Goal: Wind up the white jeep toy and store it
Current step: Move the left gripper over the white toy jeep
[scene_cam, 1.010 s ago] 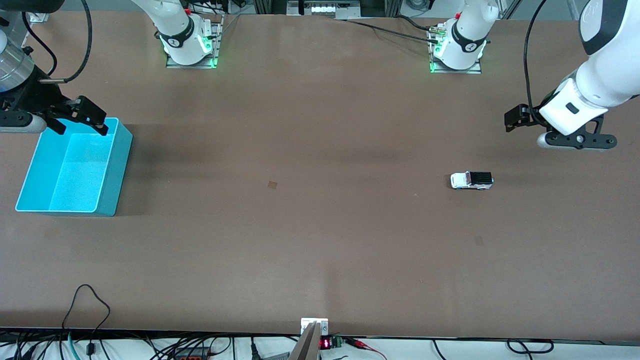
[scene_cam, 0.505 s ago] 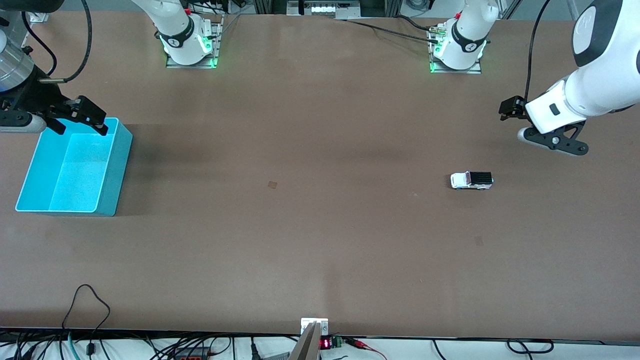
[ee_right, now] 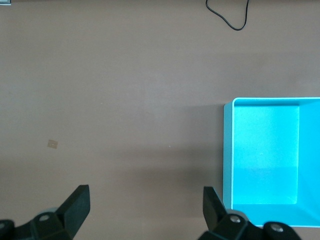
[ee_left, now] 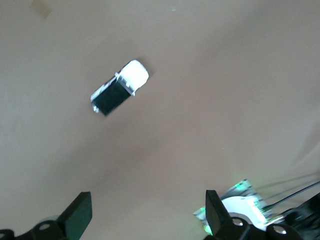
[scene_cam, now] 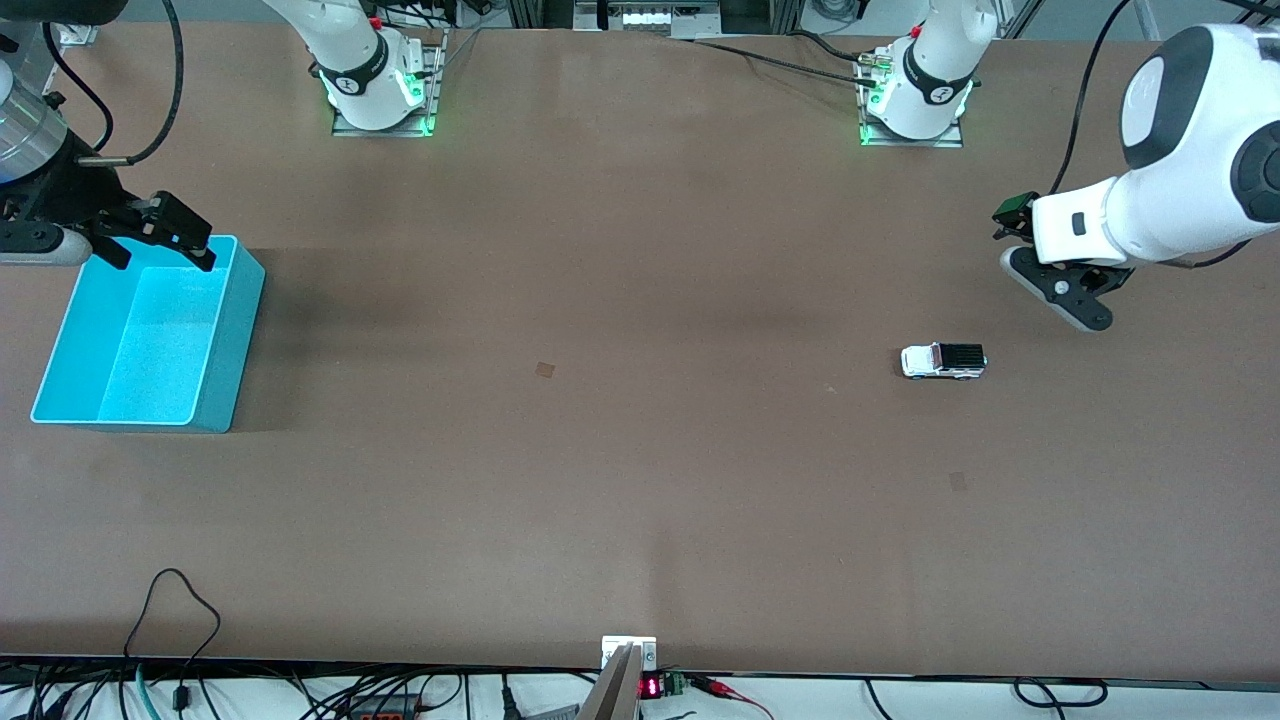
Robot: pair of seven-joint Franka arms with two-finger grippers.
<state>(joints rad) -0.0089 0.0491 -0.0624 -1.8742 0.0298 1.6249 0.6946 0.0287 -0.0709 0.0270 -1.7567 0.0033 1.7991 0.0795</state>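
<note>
Two open tools — left tool (ee_left: 145, 217) in the air beside white jeep toy (ee_left: 119, 93) (right tool (ee_right: 145, 212) beside bin (ee_right: 228, 150)).

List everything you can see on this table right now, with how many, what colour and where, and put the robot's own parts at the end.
white jeep toy: one, white with a black roof panel, on the table toward the left arm's end.
bin: one, turquoise, nothing visible inside, at the right arm's end.
table: one, brown.
cables: several, black, along the edge nearest the front camera.
left gripper: open, in the air over bare table beside the jeep.
right gripper: open, waiting over the bin's rim.
</note>
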